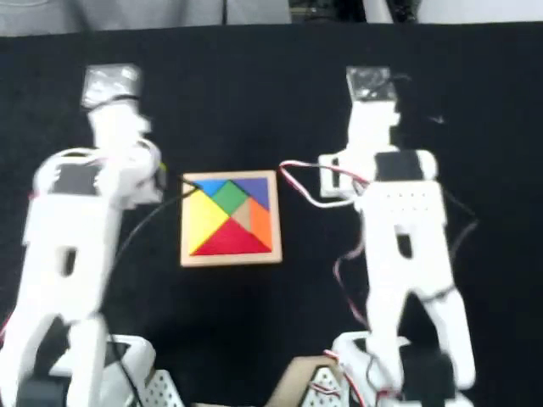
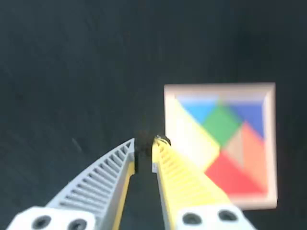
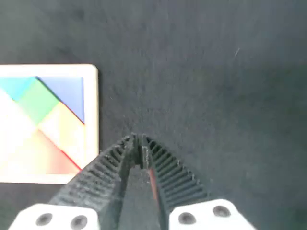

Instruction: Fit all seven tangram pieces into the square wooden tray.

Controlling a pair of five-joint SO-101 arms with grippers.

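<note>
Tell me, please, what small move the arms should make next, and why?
Probably just draw both arms back a little. The square wooden tray looks complete: seven tangram pieces fill it with no gap showing. The left gripper and right gripper are over the black cloth beside the tray, holding nothing.

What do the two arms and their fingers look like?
Left arm and right arm are white with dark panels; red-and-white cables hang beside the right one. Left gripper: a grey finger and a yellow finger, ribbed. Right gripper: black ribbed fingers.
</note>
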